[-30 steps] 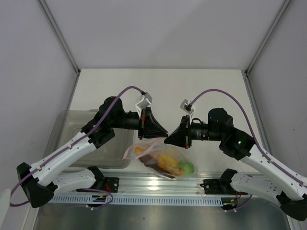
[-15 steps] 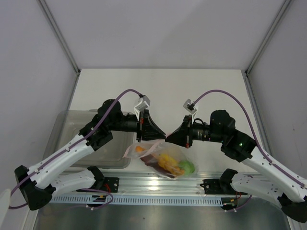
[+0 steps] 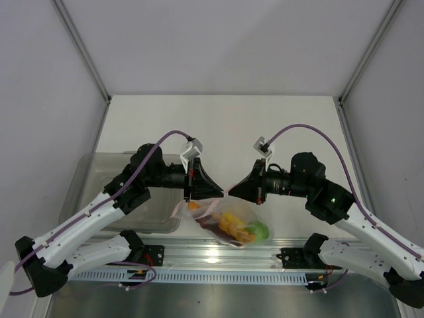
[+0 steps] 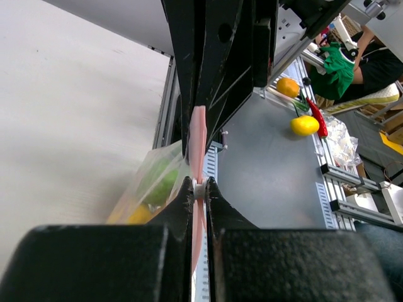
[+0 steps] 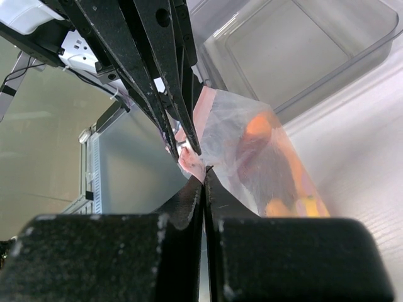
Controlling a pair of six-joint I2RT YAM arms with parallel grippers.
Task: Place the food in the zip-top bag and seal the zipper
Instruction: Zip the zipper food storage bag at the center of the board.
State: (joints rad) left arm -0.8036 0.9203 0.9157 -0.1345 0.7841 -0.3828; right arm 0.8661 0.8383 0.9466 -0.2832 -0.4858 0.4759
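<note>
The zip-top bag (image 3: 233,218) hangs above the table's near edge, held by its top edge between both arms. The food shows through it: an orange piece (image 3: 193,206), yellow pieces (image 3: 230,222), a lime-green fruit (image 3: 257,230) and a dark-red slice (image 3: 209,225). My left gripper (image 3: 222,194) is shut on the zipper (image 4: 198,141), with a small white piece pinched at its tips (image 4: 199,187). My right gripper (image 3: 232,193) is shut on the bag's pink corner (image 5: 194,160), tip to tip with the left one. The bag's body (image 5: 252,151) hangs below both grippers.
A grey translucent bin (image 3: 99,189) stands left of the bag, partly under the left arm. An aluminium rail (image 3: 212,255) with both arm bases runs along the near edge. Slanted walls close the table left and right.
My left wrist has drawn back to the left and nearer, its tips staying on the bag's top edge. The right gripper and the bag have barely moved.
</note>
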